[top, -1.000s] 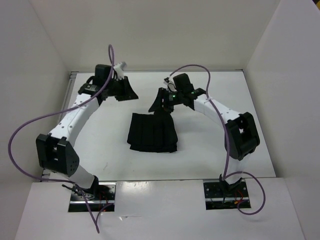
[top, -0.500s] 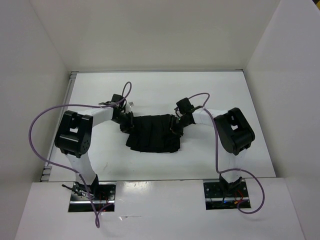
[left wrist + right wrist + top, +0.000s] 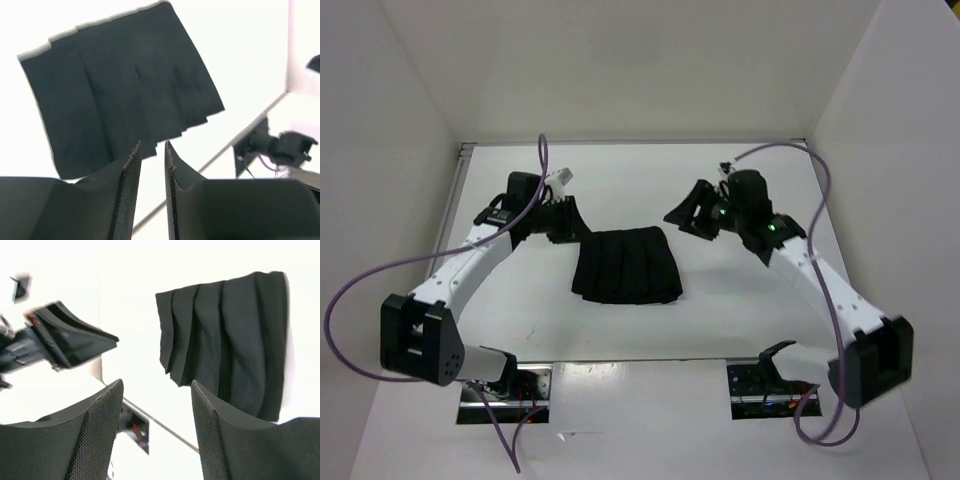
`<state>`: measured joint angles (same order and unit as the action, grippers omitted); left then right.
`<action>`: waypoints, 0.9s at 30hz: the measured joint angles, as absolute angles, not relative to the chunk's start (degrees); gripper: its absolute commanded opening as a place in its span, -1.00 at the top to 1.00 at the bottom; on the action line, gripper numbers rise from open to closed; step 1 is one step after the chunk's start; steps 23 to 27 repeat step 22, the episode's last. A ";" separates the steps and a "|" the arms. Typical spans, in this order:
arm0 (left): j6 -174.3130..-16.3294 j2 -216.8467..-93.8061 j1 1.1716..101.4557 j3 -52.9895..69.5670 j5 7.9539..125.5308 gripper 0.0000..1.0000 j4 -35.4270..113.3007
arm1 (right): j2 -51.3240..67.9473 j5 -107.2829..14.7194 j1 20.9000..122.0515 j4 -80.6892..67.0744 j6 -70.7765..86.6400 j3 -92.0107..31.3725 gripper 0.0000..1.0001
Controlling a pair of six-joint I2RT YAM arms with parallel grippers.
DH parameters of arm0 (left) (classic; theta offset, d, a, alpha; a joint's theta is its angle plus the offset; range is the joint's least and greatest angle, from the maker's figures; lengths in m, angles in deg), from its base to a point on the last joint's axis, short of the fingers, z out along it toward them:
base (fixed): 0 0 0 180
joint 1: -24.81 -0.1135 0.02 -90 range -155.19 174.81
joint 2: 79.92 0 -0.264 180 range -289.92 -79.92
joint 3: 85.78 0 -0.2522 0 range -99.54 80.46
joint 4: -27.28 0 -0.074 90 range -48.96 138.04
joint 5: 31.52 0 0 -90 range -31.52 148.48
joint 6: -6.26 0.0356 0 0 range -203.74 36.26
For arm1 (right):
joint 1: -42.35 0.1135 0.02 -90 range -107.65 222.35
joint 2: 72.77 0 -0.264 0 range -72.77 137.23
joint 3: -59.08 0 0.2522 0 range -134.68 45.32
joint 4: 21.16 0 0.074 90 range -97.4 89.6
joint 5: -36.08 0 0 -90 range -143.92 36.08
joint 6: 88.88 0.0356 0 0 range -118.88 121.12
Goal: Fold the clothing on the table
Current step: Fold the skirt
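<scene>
Black pleated skirt (image 3: 625,265) lying folded on the white table (image 3: 740,310)
At its ten o'clock the left gripper (image 3: 565,222), jaws narrowly apart; at two o'clock the right gripper (image 3: 688,215), jaws wide.

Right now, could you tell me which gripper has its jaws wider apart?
The right gripper; the left gripper shows only a narrow slit.

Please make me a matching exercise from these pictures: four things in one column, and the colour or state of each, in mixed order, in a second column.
Column one:
1. skirt
2. left gripper
3. right gripper
4. table

Column two:
A. white and matte
B. wide open, holding nothing
C. black, pleated, lying flat
D. only slightly open, holding nothing

Right pairs: 1-C, 2-D, 3-B, 4-A.
</scene>
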<state>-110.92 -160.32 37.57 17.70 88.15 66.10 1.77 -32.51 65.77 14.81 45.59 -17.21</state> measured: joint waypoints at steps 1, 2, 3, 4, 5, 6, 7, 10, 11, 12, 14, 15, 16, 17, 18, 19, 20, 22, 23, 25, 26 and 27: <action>-111.14 -158.42 37.31 19.71 89.38 0.33 65.27 | -2.42 -34.02 65.48 13.46 47.18 -14.41 -0.27; -111.40 -156.85 36.82 21.96 90.36 0.33 64.61 | -6.66 -35.86 65.51 13.02 49.19 -11.11 -0.27; -112.28 -155.56 35.99 24.65 90.99 0.21 64.37 | -10.58 -37.69 65.75 13.11 51.18 -7.87 -0.30; -112.69 -154.79 35.19 26.61 91.21 0.15 64.50 | -14.18 -39.49 65.99 13.39 53.39 -4.38 -0.30; -113.43 -154.05 34.29 28.43 91.23 0.10 64.53 | -17.24 -41.39 66.16 14.27 55.40 -1.51 -0.30; -114.24 -153.24 33.57 30.07 91.15 0.07 64.53 | -19.49 -43.01 66.23 15.16 56.86 0.26 -0.30; -115.25 -151.99 32.82 31.42 90.99 0.07 64.57 | -21.81 -44.78 66.25 15.93 58.46 1.94 -0.30; -116.58 -147.97 31.25 32.56 91.10 0.07 64.00 | -29.42 -49.98 66.25 17.96 62.50 5.04 -0.32; -116.89 -147.08 30.92 32.56 91.26 0.10 63.24 | -31.32 -51.07 66.25 18.40 63.38 5.48 -0.32; -117.11 -146.35 30.81 32.56 91.43 0.10 62.58 | -33.48 -52.23 66.27 18.53 64.34 5.85 -0.32; -117.26 -145.85 30.60 32.56 91.76 0.10 61.66 | -36.19 -53.87 66.27 18.64 65.72 6.42 -0.35; -117.30 -145.85 30.57 32.56 91.85 0.10 61.42 | -37.31 -54.50 66.25 18.88 66.17 6.49 -0.35; -117.41 -145.85 30.57 32.58 91.87 0.10 61.29 | -37.96 -54.94 66.27 18.86 66.55 6.51 -0.35; -117.52 -145.85 30.44 32.58 91.91 0.10 61.14 | -38.18 -55.35 66.27 18.86 66.81 6.51 -0.35; -117.76 -145.85 30.38 32.60 92.09 0.12 60.90 | -38.20 -55.62 66.27 18.86 67.14 6.62 -0.35; -118.20 -145.83 30.25 32.67 92.24 0.12 60.64 | -38.18 -55.77 66.27 18.86 67.33 6.81 -0.35; -118.44 -145.79 30.14 32.84 92.33 0.12 60.29 | -38.18 -55.92 66.25 18.86 67.42 7.14 -0.35; -118.66 -145.68 30.01 33.17 92.61 0.02 60.09 | -38.05 -55.99 66.27 19.16 67.53 7.51 -0.35; -118.66 -145.68 30.01 33.17 92.61 0.02 60.09 | -38.05 -55.99 66.27 19.16 67.53 7.51 -0.35; -118.66 -145.68 30.01 33.17 92.61 0.02 60.09 | -38.05 -55.99 66.27 19.16 67.53 7.51 -0.35; -118.66 -145.68 30.01 33.17 92.61 0.02 60.09 | -38.05 -55.99 66.27 19.16 67.53 7.51 -0.35; -118.66 -145.68 30.01 33.17 92.61 0.02 60.09 | -38.05 -55.99 66.27 19.16 67.53 7.51 -0.35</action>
